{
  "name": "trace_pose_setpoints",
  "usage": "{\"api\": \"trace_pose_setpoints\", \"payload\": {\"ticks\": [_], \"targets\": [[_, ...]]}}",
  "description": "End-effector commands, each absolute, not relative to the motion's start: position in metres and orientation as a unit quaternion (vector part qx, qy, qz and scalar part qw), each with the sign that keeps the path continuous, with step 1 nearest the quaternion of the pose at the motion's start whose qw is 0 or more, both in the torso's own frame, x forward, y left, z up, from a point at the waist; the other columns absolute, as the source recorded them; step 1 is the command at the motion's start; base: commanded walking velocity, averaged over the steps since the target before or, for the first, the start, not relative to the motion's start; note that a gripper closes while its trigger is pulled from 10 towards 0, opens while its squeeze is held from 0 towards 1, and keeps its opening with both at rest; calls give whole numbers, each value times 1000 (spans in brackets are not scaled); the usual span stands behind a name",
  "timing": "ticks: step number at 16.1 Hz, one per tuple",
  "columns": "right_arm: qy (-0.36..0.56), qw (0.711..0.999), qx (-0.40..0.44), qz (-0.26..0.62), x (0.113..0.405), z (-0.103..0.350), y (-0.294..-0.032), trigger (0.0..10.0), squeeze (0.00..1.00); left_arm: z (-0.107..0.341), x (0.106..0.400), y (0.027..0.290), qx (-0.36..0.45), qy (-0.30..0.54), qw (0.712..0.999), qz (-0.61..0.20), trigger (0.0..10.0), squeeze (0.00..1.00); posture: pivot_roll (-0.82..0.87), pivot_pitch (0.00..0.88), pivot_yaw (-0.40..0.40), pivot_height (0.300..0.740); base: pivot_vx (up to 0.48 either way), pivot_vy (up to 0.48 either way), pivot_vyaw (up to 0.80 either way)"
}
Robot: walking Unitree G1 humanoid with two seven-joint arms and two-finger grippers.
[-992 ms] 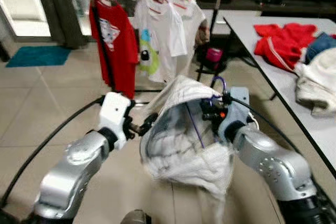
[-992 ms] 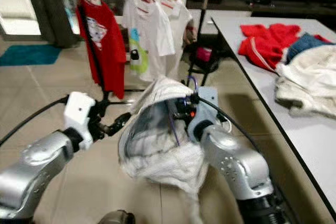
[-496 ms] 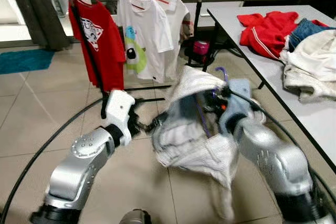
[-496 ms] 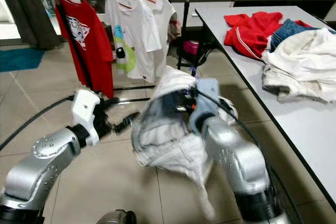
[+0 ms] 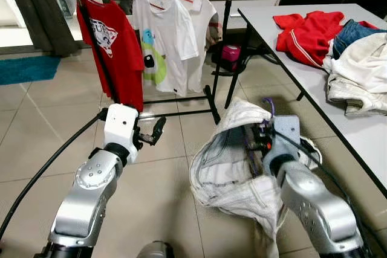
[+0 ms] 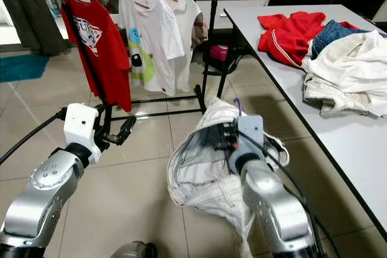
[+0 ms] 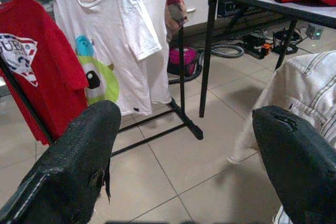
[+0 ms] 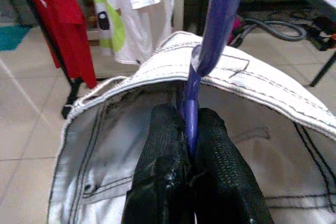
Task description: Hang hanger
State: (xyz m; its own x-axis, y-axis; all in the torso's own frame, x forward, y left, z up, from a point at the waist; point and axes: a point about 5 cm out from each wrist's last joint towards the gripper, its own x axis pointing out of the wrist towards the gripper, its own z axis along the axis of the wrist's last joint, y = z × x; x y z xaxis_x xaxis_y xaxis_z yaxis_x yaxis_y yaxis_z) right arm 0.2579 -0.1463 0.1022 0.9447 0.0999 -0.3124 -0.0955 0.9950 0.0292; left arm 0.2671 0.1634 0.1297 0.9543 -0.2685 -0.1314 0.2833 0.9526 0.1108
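Purple hanger (image 5: 269, 108) carrying a white striped garment (image 5: 233, 167) hangs low over the floor tiles before the clothes rack (image 5: 211, 98), the left gripper (image 5: 158, 130) empty beside it. Left wrist view: its fingers (image 7: 79, 161) spread wide. Right wrist view: the right gripper (image 8: 189, 156) is clenched on the hanger's stem.

Red top (image 5: 305, 33) and pale clothes (image 5: 360, 77) heaped on grey table (image 5: 290, 43)

Clothes rack (image 5: 211, 98) stands upper centre, shirts (image 5: 163, 34) hanging on it. Table (image 5: 272, 28) at right carries heaped garments (image 5: 338, 46).
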Motion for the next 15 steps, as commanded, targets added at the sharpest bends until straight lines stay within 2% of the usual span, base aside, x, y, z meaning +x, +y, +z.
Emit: {"api": "trace_pose_setpoints", "payload": {"ticks": [1,3,11,15], "targets": [[100,994,5,37,261,120,-149,10000,0,131,268,163,61,51,987,-139,10000,0,35,0,27,740,319,0,0],[107,993,37,35,259,117,-150,10000,0,130,268,161,61,50,986,-144,10000,0,36,0,28,740,341,0,0],[93,993,41,58,262,121,-147,10000,0,127,266,156,52,57,985,-154,10000,0,46,0,18,740,390,0,0],[90,993,40,64,264,123,-146,10000,0,128,267,156,55,58,984,-157,10000,0,43,0,22,740,411,0,727]]}}
